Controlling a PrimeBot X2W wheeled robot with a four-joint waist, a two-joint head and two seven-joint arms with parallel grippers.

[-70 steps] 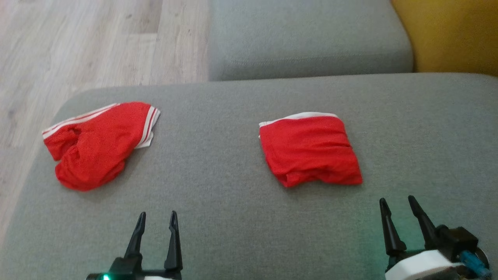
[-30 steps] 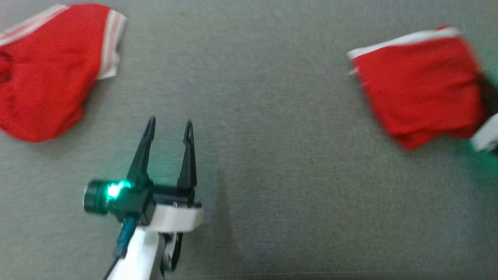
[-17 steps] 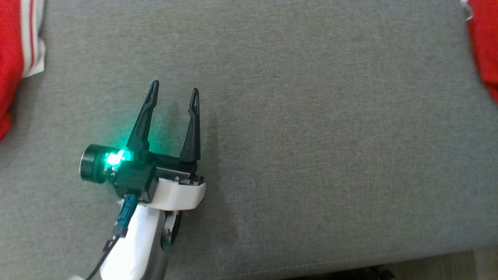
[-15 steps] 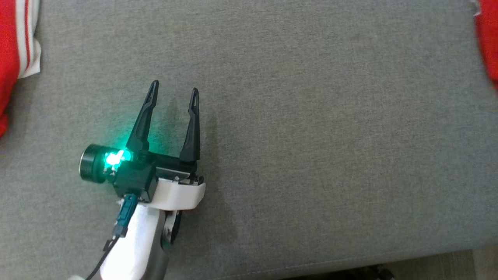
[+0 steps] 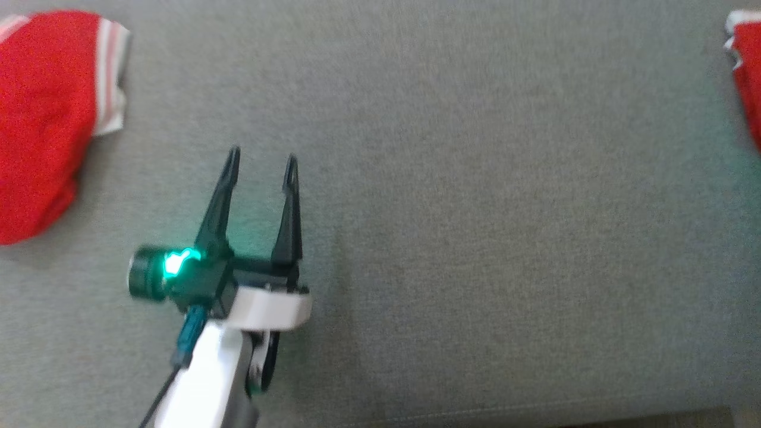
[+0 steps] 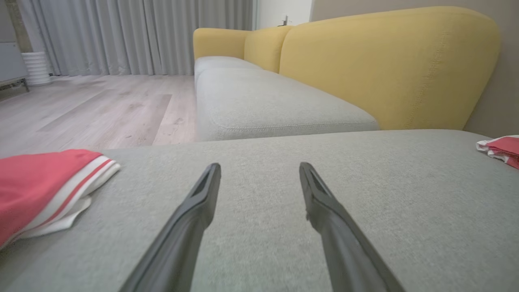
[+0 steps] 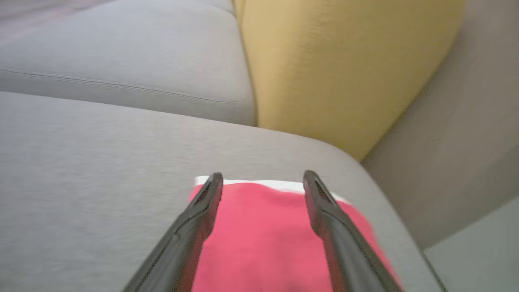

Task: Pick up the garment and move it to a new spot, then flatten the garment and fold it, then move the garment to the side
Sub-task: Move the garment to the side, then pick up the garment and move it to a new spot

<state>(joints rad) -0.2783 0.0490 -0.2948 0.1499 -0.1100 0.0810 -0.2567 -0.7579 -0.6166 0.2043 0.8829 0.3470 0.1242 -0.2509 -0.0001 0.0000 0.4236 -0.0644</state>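
A folded red garment with a white band [image 7: 263, 239] lies near the right corner of the grey cushion [image 5: 475, 238]. My right gripper [image 7: 263, 178] hovers just over it, open, fingers [image 7: 194, 227] apart and nothing pinched. In the head view only the folded garment's left edge [image 5: 750, 77] shows at the far right. A second, crumpled red garment with white stripes [image 5: 41, 119] lies at the left, also seen in the left wrist view [image 6: 36, 190]. My left gripper [image 5: 261, 160] is open over bare cushion between the two, with nothing in it [image 6: 259, 170].
A yellow sofa back [image 6: 385, 65] and another grey seat cushion [image 6: 267, 105] stand beyond the cushion. Wooden floor [image 6: 93, 109] and curtains lie to the left. The cushion's right edge drops off beside the folded garment [image 7: 405, 227].
The head camera has dipped and shifted, so the whole picture moved. The folded garment now lies farther right on the cushion than before. The left gripper has stayed open but has moved.
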